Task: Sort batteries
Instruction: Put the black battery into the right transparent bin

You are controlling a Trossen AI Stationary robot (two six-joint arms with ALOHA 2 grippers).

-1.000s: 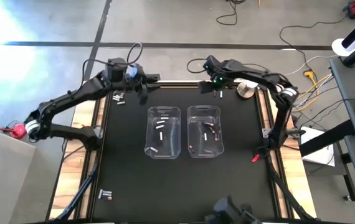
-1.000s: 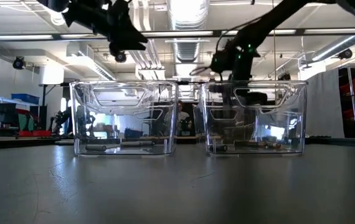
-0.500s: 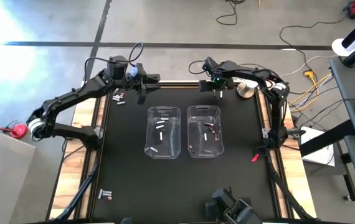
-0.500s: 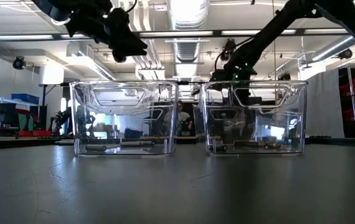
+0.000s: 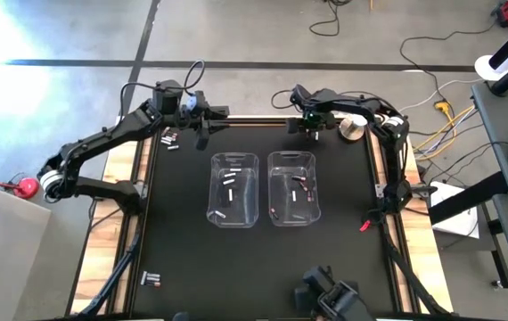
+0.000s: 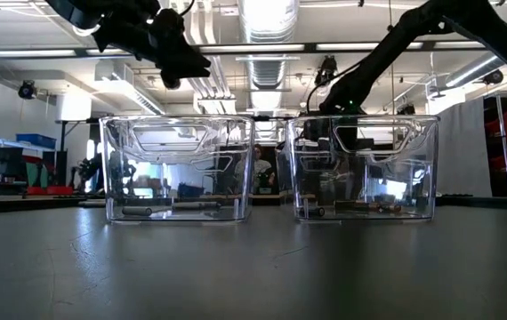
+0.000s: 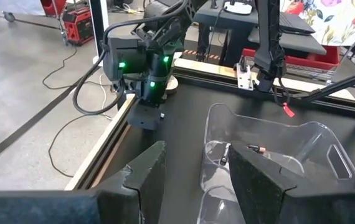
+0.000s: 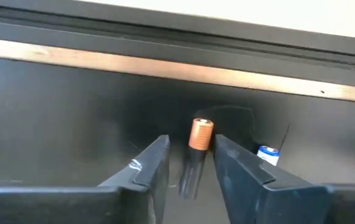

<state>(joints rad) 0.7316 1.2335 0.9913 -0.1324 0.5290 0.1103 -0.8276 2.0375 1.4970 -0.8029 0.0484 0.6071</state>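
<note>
- right wrist view only: right gripper (image 8: pixel 190 163) fingers narrow around a copper-tipped battery (image 8: pixel 196 155) lying on the black worktop (image 8: pixel 53 124); whether they grip it, cannot tell; another battery (image 8: pixel 267 154) just beside.
- high view: left gripper (image 5: pixel 202 134) near the worktop's far edge, fingers apart, holding nothing; batteries in both clear bins (image 5: pixel 234 189).
- low view: room with ceiling ducts (image 6: pixel 267 36) behind.
</note>
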